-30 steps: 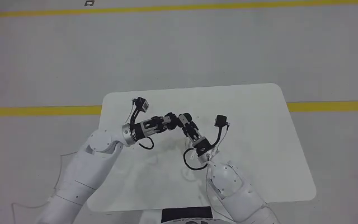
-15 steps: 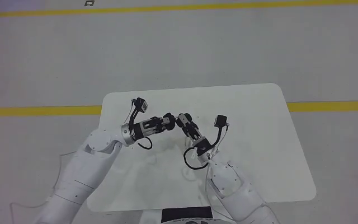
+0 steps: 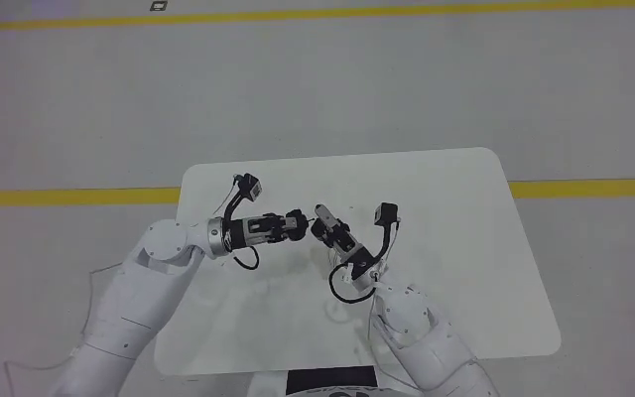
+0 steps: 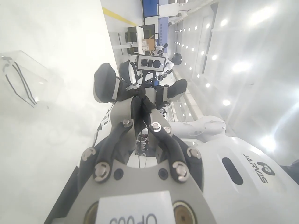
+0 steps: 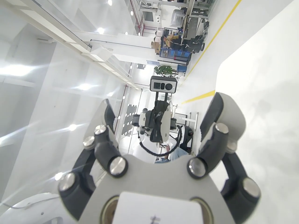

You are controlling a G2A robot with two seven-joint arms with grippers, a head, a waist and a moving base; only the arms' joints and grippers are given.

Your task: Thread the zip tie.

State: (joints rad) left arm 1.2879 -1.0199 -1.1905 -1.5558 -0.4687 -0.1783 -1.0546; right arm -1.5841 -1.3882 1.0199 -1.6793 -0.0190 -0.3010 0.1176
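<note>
Over the middle of the white table [image 3: 446, 198] the two grippers face each other tip to tip. My left gripper [image 3: 296, 223] is shut; in its wrist view the black fingertips [image 4: 140, 93] meet, and a thin dark strip [image 4: 139, 141], seemingly the zip tie, runs back from them. My right gripper [image 3: 323, 228] stands open a short way off. Its black pads [image 5: 108, 115] are spread wide with nothing between them, and the left gripper [image 5: 156, 120] shows beyond the gap. From the left wrist view, the right gripper [image 4: 140, 87] flanks my left fingertips.
A clear flat container [image 4: 25, 80] with thin black strips inside shows at the left edge of the left wrist view. The table's far edge [image 3: 337, 159] and right side lie well away from both arms. A yellow floor line [image 3: 575, 187] runs past the table.
The left arm has drawn back to the left and its elbow swung outward. The right gripper followed slightly left. A small gap now separates the two grippers.
</note>
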